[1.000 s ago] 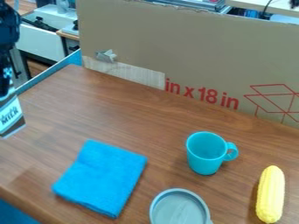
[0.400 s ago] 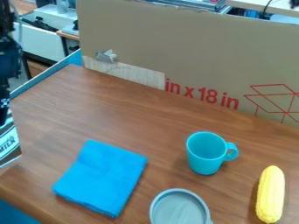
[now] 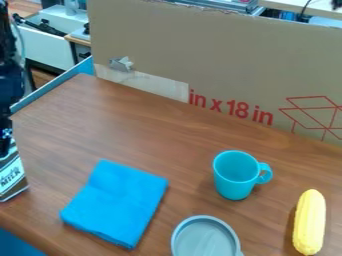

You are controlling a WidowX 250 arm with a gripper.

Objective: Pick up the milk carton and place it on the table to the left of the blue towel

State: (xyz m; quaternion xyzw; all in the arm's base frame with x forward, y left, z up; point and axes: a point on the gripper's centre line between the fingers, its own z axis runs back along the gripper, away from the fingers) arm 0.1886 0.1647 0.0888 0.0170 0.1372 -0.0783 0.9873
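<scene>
Over at the left of the wood-grain tabletop (image 3: 153, 132), the end effector (image 3: 7, 142) has a milk carton (image 3: 11, 179) pinched by its top, near a folded blue cloth (image 3: 117, 202). Teal cup (image 3: 234, 182), gray dish (image 3: 206, 241) and yellow corn (image 3: 309, 222) sit farther right. Cardboard (image 3: 200, 50) stands behind, white furniture (image 3: 50, 50) beyond.

Bright, diffuse light covers the wooden table (image 3: 170, 135), with soft shadows beside the yellow corn (image 3: 309, 222) and cup (image 3: 234, 182).

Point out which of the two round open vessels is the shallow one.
The round grey plastic dish, nearer the camera: its walls are low; the turquoise plastic cup is deep.
</scene>
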